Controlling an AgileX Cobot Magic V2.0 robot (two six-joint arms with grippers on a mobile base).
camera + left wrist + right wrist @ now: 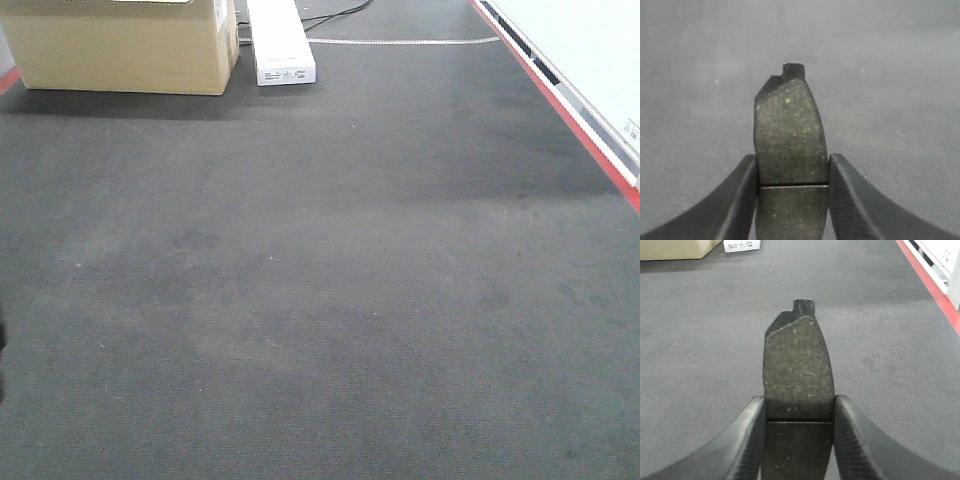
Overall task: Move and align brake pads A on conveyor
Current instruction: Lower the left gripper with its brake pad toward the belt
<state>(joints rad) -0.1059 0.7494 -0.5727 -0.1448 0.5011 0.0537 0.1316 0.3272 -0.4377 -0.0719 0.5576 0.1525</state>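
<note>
The left gripper (792,165) is closed down to the width of the left brake pad (787,130), with one black finger (740,200) pressed against each long edge, so the pad is pinched across its narrow dimension. Its long axis runs straight out from the gripper, away from the wrist. The small notched tab is at the far end, and the speckled friction face is turned up toward the camera. The thin groove crosses the pad just level with the fingertips, so about half of the pad sticks out past them and the rest sits back between the fingers. The right gripper (799,402) has the right brake pad (797,365) clamped the same way: by the long edges, tab end forward, groove at the fingertips and friction face up. This pad points up the conveyor (320,300) toward the cardboard box (125,45) and the white carton (278,40) at the far end, roughly parallel to the red edge stripe (560,110) on the right. On each pad the right-hand edge bows gently outward. Dark belt fabric lies beneath both pads, but they don't rest on it; both are held well above it.
</note>
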